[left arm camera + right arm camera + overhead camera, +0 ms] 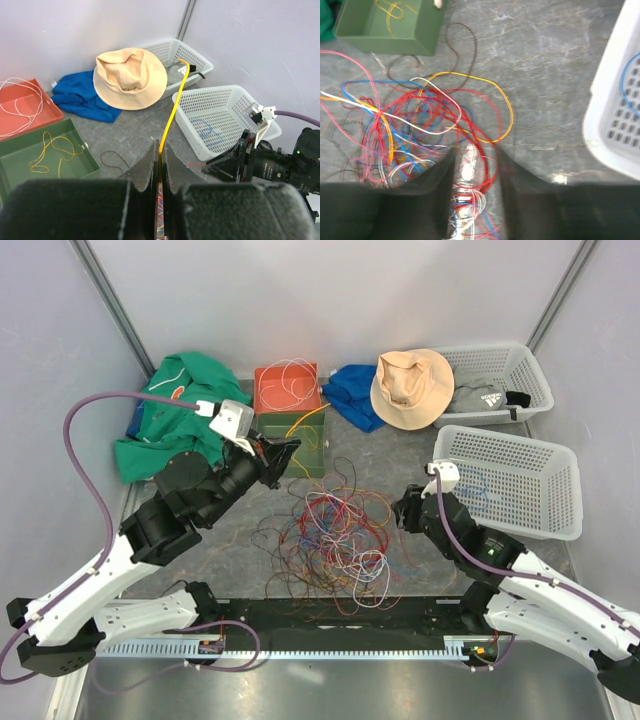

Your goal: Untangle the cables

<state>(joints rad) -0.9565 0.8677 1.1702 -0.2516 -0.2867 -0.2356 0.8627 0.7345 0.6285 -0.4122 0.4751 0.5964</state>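
The cables (335, 535) lie as a loose tangle of red, blue, white, pink and yellow strands on the grey table between the arms. They also show in the right wrist view (415, 120). My left gripper (290, 452) is beside the green tray and shut (161, 150) on a yellow cable (172, 107), which rises stiffly from the jaws. In the top view the yellow cable (312, 417) runs over the green tray. My right gripper (403, 508) is open at the tangle's right edge. Its blurred jaws (475, 160) are in the air, with some red loops beyond and below them.
A green tray (312, 462) holds a yellow cable and a red tray (270, 392) holds a white one. Behind lie green clothing (165, 415), a blue cloth (352, 395) and a tan hat (412, 388). Two white baskets (530, 445) (520, 365) stand at right.
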